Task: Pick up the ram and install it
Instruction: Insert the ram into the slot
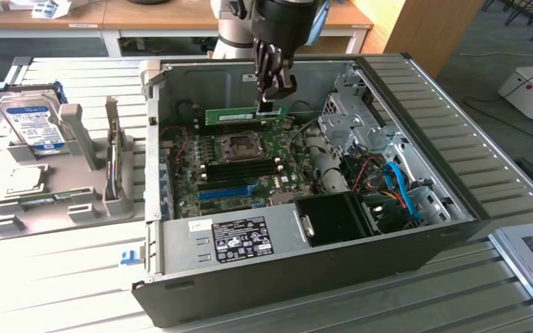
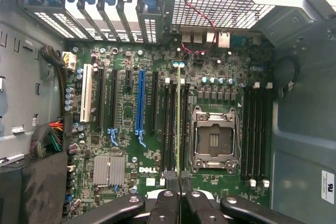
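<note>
My gripper (image 1: pixel 268 104) is shut on the ram (image 1: pixel 239 114), a slim green stick with a pale label, held level and on edge above the open computer case (image 1: pixel 452 173). It hangs over the middle of the motherboard (image 1: pixel 239 163), clear of the board. In the wrist view the ram (image 2: pixel 178 114) shows edge-on as a thin green line running out from between my fingertips, with my gripper (image 2: pixel 179 195) shut on its near end. That line lies over the black memory slots (image 2: pixel 170 124) beside the CPU socket (image 2: pixel 214 140). More black slots (image 2: pixel 257 129) lie on the socket's other side.
A grey fixture (image 1: pixel 53 201) on the exterior view's left carries a hard drive (image 1: pixel 30 125) and an upright card (image 1: pixel 112 156). Inside the case are the power supply (image 1: pixel 239 239), a drive cage (image 1: pixel 350 118) and blue and red cables (image 1: pixel 396 187). The case walls stand close around the board.
</note>
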Robot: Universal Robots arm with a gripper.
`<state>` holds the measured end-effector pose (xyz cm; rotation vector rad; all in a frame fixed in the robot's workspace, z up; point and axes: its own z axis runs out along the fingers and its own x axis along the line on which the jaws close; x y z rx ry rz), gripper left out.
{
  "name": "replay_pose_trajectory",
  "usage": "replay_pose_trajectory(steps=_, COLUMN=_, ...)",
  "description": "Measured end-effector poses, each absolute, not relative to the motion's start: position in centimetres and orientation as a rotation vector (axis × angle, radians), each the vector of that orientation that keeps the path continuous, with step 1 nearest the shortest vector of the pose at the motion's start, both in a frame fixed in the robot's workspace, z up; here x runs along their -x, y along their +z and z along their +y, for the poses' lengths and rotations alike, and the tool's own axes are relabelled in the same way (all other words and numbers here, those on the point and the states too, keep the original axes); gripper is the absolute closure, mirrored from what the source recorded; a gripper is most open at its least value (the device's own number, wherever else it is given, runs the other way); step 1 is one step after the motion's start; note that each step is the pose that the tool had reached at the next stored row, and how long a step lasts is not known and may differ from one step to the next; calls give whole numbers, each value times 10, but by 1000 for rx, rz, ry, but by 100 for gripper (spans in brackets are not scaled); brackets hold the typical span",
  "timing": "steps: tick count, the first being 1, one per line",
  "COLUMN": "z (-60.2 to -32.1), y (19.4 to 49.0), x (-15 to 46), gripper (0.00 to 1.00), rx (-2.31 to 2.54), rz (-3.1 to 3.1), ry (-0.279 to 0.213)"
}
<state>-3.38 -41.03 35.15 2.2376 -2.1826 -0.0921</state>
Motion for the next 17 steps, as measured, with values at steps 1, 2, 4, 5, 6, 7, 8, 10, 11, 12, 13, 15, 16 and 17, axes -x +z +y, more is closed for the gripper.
replay_pose_trajectory(steps=1, z=-410, y=351, x=34, gripper=89, rx=-2238, rz=-2183, ry=-92)
replay_pose_trajectory(steps=2, z=-410, y=351, x=34, gripper=89, rx=-2237, rz=-2182, ry=-92)
replay_pose_trajectory(steps=4, z=-410, y=351, x=34, gripper=89, rx=-2238, rz=-2183, ry=-92)
replay_pose_trajectory(steps=5, z=-410, y=350, x=34, gripper=89, rx=-2238, rz=-2183, ry=-92)
replay_pose_trajectory(steps=6, z=-410, y=349, x=34, gripper=89, rx=-2238, rz=-2183, ry=-92)
replay_pose_trajectory(steps=7, z=-410, y=348, x=34, gripper=89, rx=-2238, rz=-2183, ry=-92)
replay_pose_trajectory(steps=8, z=-410, y=347, x=34, gripper=89, rx=-2238, rz=-2183, ry=-92)
replay_pose_trajectory(steps=10, z=-410, y=345, x=34, gripper=89, rx=-2238, rz=-2183, ry=-92)
replay_pose_trajectory(steps=11, z=-410, y=344, x=34, gripper=89, rx=-2238, rz=-2183, ry=-92)
replay_pose_trajectory(steps=12, z=-410, y=343, x=34, gripper=89, rx=-2238, rz=-2183, ry=-92)
replay_pose_trajectory(steps=13, z=-410, y=342, x=34, gripper=89, rx=-2238, rz=-2183, ry=-92)
replay_pose_trajectory(steps=15, z=-410, y=340, x=34, gripper=89, rx=-2238, rz=-2183, ry=-92)
replay_pose_trajectory(steps=16, z=-410, y=338, x=34, gripper=89, rx=-2238, rz=-2183, ry=-92)
replay_pose_trajectory(steps=17, z=-410, y=337, x=34, gripper=89, rx=-2238, rz=-2183, ry=-92)
